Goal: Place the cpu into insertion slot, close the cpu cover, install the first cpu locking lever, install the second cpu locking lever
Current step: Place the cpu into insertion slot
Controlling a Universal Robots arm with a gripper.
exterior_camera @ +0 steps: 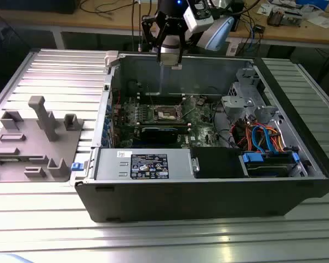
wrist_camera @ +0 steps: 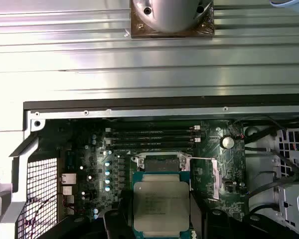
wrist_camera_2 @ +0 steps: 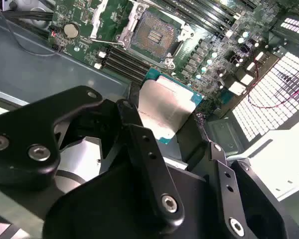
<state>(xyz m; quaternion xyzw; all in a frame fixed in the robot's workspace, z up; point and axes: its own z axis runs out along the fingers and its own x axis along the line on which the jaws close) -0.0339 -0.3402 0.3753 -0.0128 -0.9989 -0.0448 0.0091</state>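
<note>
Only the first of the four steps looks done to us: the gripper [wrist_camera: 159,221] is clamped on the cpu [wrist_camera: 161,199], well above the empty insertion slot [wrist_camera: 161,162]; inserting, closing and latching are left.

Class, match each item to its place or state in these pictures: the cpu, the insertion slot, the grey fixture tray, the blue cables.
1 cpu
2 insertion slot
3 grey fixture tray
4 blue cables

A on the table outside the case
B gripped in the tool
C empty, on the green board
D inside the case, exterior view's right

Pairs: 1-B, 2-C, 3-A, 4-D
</note>
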